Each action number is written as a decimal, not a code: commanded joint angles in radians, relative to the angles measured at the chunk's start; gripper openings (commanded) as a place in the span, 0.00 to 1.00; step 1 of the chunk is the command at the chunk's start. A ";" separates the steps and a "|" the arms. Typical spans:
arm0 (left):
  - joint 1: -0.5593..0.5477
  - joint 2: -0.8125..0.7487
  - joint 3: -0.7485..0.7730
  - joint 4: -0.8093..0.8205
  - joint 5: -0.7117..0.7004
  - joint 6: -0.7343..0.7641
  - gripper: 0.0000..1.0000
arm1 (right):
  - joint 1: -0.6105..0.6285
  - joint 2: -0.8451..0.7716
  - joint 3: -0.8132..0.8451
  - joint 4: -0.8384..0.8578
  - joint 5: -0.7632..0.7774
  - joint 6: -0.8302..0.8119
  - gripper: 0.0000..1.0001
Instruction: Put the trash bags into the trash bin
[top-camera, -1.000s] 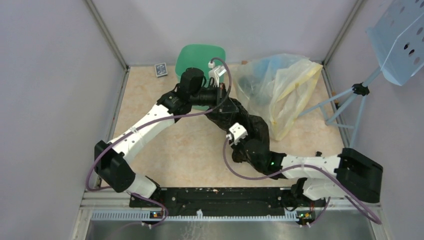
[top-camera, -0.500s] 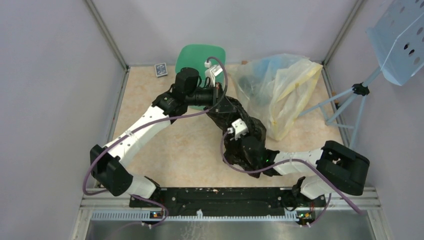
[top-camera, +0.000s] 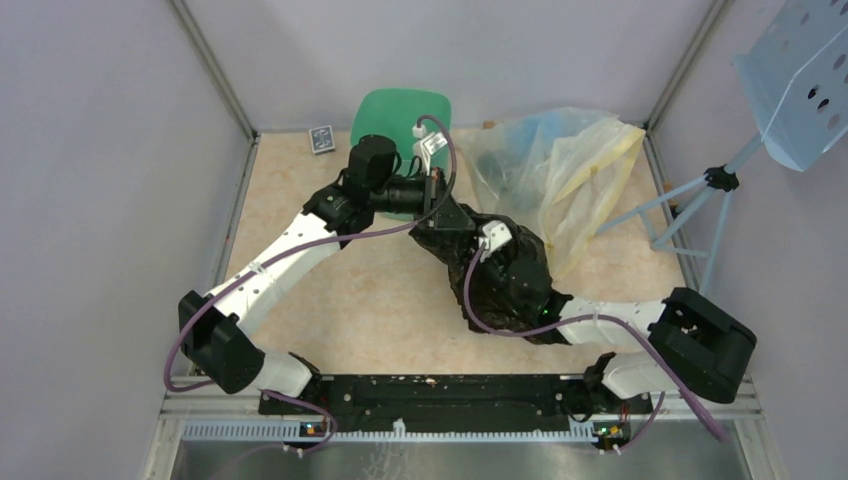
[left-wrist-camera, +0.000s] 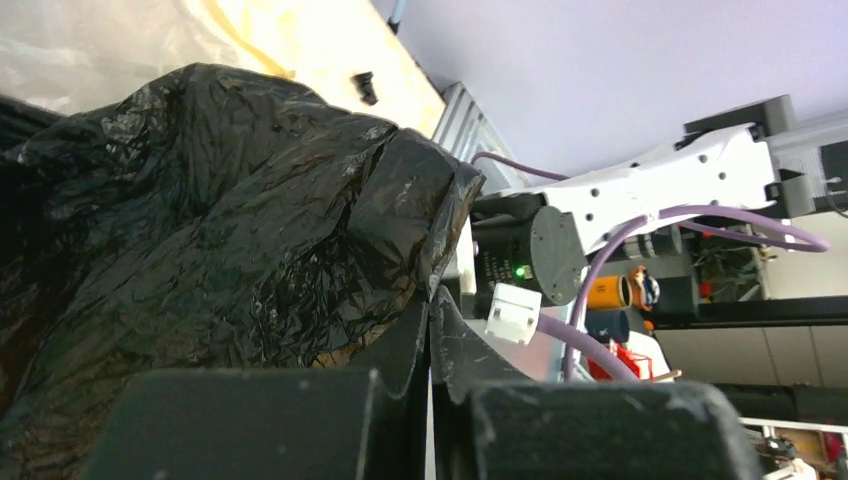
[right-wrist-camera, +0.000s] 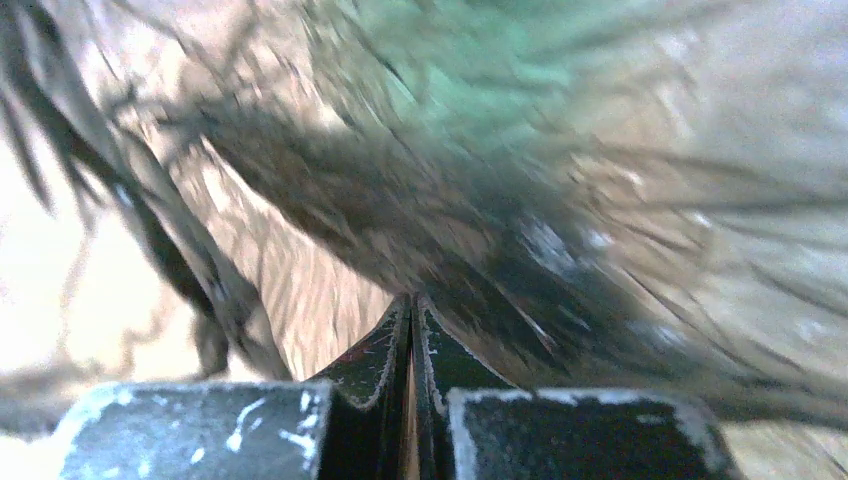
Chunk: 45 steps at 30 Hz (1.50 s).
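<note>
While the black trash bag (top-camera: 505, 285) sits bunched over the counter (top-camera: 350, 300), near the mint-green trash bin (top-camera: 400, 108) at the back, both arms pinch it. At its bin-side end the left gripper (left-wrist-camera: 430, 300) is clamped on a fold; the right gripper (right-wrist-camera: 412, 302) is closed on blurred, stretched film. Translucent plastic bags (top-camera: 570, 170) lie just beside it.

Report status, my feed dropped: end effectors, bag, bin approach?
Shut on black bag: left end effector, right end effector. Bag bunched outside green bin. Obstructing: left arm over bin's near side.
</note>
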<state>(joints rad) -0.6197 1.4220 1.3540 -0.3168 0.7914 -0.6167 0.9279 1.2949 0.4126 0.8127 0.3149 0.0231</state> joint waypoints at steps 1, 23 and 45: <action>-0.002 -0.031 0.004 0.145 0.079 -0.095 0.00 | -0.003 0.075 0.056 0.242 -0.112 -0.035 0.00; -0.008 -0.122 0.077 0.487 0.240 -0.514 0.00 | -0.120 0.402 0.169 0.303 -0.311 0.201 0.00; -0.009 -0.148 0.030 -0.086 0.093 -0.008 0.00 | -0.190 0.201 0.178 0.249 -0.616 0.407 0.00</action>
<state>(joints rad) -0.6250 1.2640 1.3891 -0.3988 0.9134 -0.6800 0.7311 1.5280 0.5362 1.1095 -0.2687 0.4210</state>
